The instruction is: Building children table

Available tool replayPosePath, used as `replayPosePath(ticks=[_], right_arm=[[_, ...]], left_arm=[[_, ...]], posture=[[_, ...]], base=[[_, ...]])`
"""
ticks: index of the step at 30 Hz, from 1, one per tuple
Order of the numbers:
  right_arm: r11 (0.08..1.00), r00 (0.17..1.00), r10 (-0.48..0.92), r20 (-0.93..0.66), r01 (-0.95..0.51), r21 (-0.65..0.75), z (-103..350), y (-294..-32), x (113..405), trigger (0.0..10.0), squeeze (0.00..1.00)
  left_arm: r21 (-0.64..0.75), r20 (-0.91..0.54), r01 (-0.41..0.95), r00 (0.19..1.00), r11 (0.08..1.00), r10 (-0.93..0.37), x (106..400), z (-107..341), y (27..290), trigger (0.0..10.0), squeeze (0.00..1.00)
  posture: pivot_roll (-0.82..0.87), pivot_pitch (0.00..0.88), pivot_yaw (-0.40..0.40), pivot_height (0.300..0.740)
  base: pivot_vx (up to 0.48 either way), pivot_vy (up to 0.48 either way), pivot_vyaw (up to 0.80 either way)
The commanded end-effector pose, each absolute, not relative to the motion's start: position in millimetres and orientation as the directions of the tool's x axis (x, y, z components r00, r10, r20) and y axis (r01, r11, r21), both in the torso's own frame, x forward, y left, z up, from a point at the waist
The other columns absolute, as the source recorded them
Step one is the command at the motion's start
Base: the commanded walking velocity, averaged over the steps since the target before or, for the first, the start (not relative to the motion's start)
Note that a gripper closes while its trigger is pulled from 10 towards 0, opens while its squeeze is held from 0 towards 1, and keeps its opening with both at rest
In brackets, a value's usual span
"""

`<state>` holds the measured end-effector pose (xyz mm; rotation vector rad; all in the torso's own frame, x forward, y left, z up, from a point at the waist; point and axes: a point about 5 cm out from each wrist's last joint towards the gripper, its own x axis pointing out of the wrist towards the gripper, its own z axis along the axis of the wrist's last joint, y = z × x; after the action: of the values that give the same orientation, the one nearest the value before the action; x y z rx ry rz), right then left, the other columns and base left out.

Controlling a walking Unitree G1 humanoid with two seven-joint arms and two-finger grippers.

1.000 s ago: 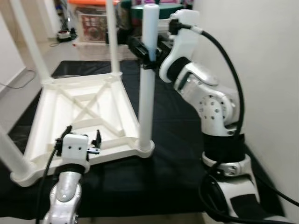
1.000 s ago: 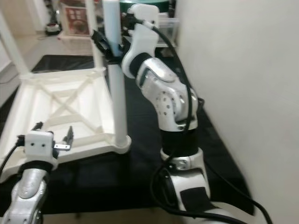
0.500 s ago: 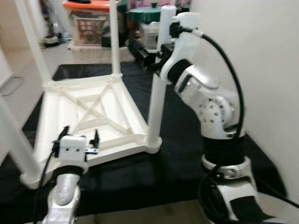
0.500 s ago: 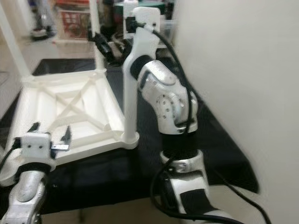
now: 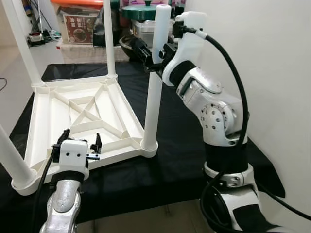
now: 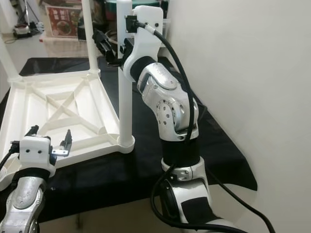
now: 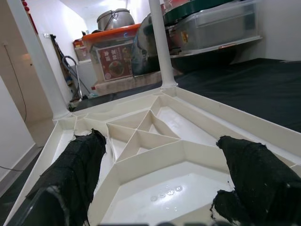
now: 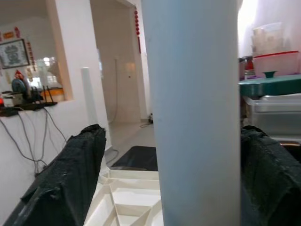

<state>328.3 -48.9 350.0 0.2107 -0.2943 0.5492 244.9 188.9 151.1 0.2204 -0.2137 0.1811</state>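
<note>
A white children's table (image 5: pixel 82 104) lies upside down on a black mat, with its legs pointing up. The near-right leg (image 5: pixel 154 97) stands upright in its corner socket. My right gripper (image 5: pixel 153 51) straddles this leg near its top. In the right wrist view the leg (image 8: pixel 190 117) stands between the black fingers (image 8: pixel 66 179), with a gap on one side, so the gripper is open. My left gripper (image 5: pixel 81 139) hovers open just above the table's near edge, holding nothing. The left wrist view looks between its fingers (image 7: pixel 75 169) across the ribbed underside (image 7: pixel 155 141).
The black mat (image 5: pixel 175 145) covers a raised worktop under the table. A far leg (image 5: pixel 109 39) and two left legs (image 5: pixel 22 48) also stand up. Storage boxes (image 5: pixel 80 24) and a green-lidded pot (image 5: pixel 141 12) sit behind. A white wall (image 5: pixel 272 73) is close on the right.
The whole picture has shifted slightly, so the camera moved. The near-right leg still stands upright. Both grippers keep their places relative to the table.
</note>
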Motion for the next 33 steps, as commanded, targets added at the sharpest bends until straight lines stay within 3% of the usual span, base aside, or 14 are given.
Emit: replayPosePath(ticks=[1,2,13,16,21,22,24,26,28,29,30,31,32,33], right_arm=[[0.844,0.824,0.467,0.321,-0.524,0.116,346,-52,331,8.0,0.0],[0.838,0.817,0.475,0.326,-0.534,0.117,345,-52,330,0.0,0.0],[0.834,0.822,0.473,0.317,-0.534,0.14,341,-53,332,0.0,0.0],[0.855,0.913,0.334,0.234,-0.398,0.333,329,-71,347,0.0,0.0],[0.844,0.936,0.29,0.198,-0.348,0.409,324,-77,352,0.0,0.0],[0.825,0.96,0.242,0.14,-0.28,0.49,316,-84,357,0.0,0.0],[0.772,0.991,0.133,-0.024,-0.088,0.629,287,-99,367,0.0,0.0],[0.772,0.991,0.133,-0.024,-0.088,0.629,287,-99,367,0.0,0.0],[0.747,0.989,0.108,-0.106,-0.01,0.665,270,-104,370,0.0,0.0],[0.728,0.981,0.102,-0.167,0.041,0.684,254,-104,371,0.0,0.0],[0.728,0.981,0.102,-0.167,0.041,0.684,254,-104,371,0.0,0.0],[0.717,0.966,0.113,-0.231,0.082,0.693,238,-101,370,0.0,0.0],[0.717,0.966,0.113,-0.231,0.082,0.693,238,-101,370,0.0,0.0],[0.709,0.952,0.123,-0.279,0.112,0.696,226,-98,369,0.0,0.0]], left_arm=[[0.203,0.228,-0.201,0.962,0.958,0.153,247,151,187,10.0,0.0],[0.201,0.228,-0.202,0.961,0.959,0.154,247,151,187,10.0,0.0],[0.197,0.228,-0.206,0.96,0.959,0.16,248,150,187,10.0,0.0],[0.197,0.228,-0.208,0.96,0.958,0.162,247,149,187,10.0,0.0],[0.199,0.229,-0.208,0.96,0.958,0.161,247,150,187,10.0,0.0],[0.204,0.237,-0.209,0.958,0.956,0.159,246,151,187,10.0,0.0],[0.318,0.345,-0.184,0.936,0.93,0.067,247,176,173,10.0,0.0],[0.318,0.345,-0.184,0.936,0.93,0.067,247,176,173,10.0,0.0],[0.383,0.431,-0.155,0.902,0.91,-0.028,249,200,158,10.0,0.0],[0.422,0.511,-0.096,0.847,0.901,-0.149,251,226,137,10.0,0.0],[0.422,0.511,-0.096,0.847,0.901,-0.149,251,226,137,10.0,0.0],[0.435,0.563,0.009,0.778,0.9,-0.28,249,249,114,10.0,0.0],[0.435,0.563,0.009,0.778,0.9,-0.28,249,249,114,10.0,0.0],[0.444,0.594,0.107,0.708,0.89,-0.382,244,264,96,10.0,0.0]], posture=[[0.03,0.0,-0.079,0.74],[0.03,0.0,-0.079,0.74],[0.04,0.0,-0.088,0.74],[0.04,0.0,-0.09,0.74],[0.04,0.0,-0.09,0.74],[0.04,0.0,-0.09,0.74],[0.04,0.0,-0.092,0.74],[0.04,0.0,-0.092,0.74],[0.05,0.0,-0.099,0.74],[0.05,0.0,-0.098,0.74],[0.05,0.0,-0.098,0.74],[0.06,0.0,-0.095,0.74],[0.06,0.0,-0.095,0.74],[0.06,0.0,-0.095,0.74]], base=[[0.0,0.0,0.0],[0.0,0.0,0.0],[0.0,0.0,0.0],[0.0,0.0,0.0],[0.0,0.0,0.0],[0.0,0.0,0.0],[0.0,0.0,0.0],[0.0,0.0,0.0],[0.0,0.0,0.0],[0.0,0.0,0.0],[0.0,0.0,0.0],[0.0,0.0,0.0],[0.0,0.0,0.0],[0.0,0.0,0.0]])
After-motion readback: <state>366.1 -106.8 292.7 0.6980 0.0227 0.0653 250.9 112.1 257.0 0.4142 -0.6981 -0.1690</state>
